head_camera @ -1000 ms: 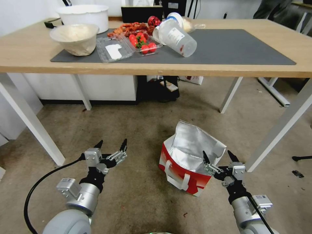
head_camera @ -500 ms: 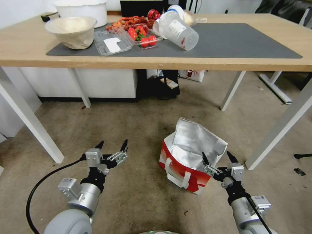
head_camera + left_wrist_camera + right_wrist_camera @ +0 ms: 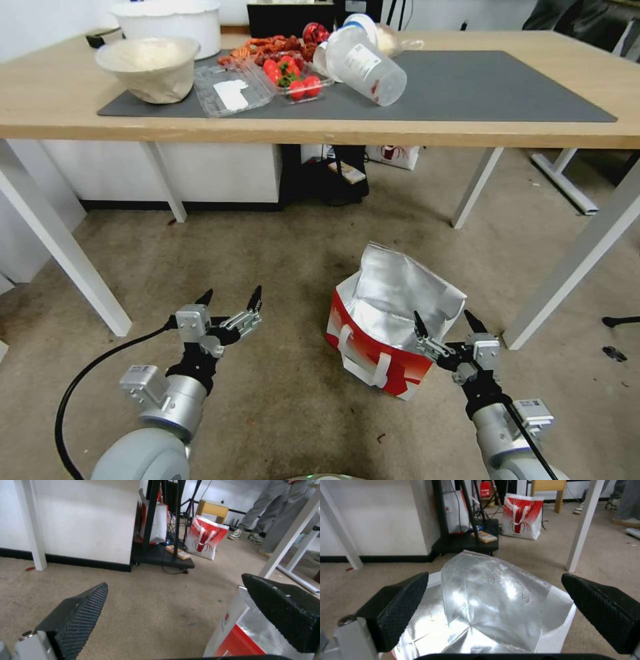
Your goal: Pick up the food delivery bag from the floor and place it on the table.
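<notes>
The bag (image 3: 390,327) stands on the floor (image 3: 280,267), lower centre-right of the head view; the right gripper (image 3: 445,325), spread, hovers at its near rim; best pinch a strap; the left gripper (image 3: 229,300), spread, waits lower left.

You can see inside the red-and-white foil-lined delivery bag (image 3: 390,320); its near-right corner sits behind the silver right gripper (image 3: 445,322), lower right of frame.

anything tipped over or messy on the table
Yes: a clear lidded tub lies tipped on its side on the dark mat, leaning over the open tomato tray.
</notes>
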Available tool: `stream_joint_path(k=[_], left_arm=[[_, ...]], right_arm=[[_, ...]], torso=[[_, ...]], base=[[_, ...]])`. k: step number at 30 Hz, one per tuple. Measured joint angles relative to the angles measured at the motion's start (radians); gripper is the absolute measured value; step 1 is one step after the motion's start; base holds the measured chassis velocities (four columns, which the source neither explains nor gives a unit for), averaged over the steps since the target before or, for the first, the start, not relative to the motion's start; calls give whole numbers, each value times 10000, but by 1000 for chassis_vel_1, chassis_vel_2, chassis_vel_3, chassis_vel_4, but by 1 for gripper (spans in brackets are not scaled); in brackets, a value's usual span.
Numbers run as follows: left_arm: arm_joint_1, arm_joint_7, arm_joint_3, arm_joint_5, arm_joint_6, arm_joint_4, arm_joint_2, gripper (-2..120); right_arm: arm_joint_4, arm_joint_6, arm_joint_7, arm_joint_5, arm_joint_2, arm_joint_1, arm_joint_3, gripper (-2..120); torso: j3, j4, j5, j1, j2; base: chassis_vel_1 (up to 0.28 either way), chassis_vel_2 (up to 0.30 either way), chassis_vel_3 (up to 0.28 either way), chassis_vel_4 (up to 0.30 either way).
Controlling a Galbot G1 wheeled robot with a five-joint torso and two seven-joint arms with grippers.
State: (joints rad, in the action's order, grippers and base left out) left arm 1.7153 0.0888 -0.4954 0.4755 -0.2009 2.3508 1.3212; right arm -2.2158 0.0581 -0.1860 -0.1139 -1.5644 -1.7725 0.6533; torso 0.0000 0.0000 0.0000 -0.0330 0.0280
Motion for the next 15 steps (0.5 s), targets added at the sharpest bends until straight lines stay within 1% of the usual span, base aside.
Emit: stream_joint_path(k=[7, 11, 15], left_arm=[[1, 29, -6, 5, 0, 15, 13, 100], [6, 51, -6, 43, 159, -24, 26, 100], [25, -59, -6, 42, 398, -140, 25, 100]], right_arm=[[4, 7, 1, -12, 15, 7, 3, 100], [4, 8, 1, -20, 29, -1, 3, 100], [4, -6, -2, -47, 71, -11, 22, 100]], torso=[[0, 0, 0, -3, 13], [0, 0, 1, -4, 20], [0, 0, 0, -5, 26]], base=[[0, 0, 0, 0], [0, 0, 0, 0], [0, 0, 0, 0]])
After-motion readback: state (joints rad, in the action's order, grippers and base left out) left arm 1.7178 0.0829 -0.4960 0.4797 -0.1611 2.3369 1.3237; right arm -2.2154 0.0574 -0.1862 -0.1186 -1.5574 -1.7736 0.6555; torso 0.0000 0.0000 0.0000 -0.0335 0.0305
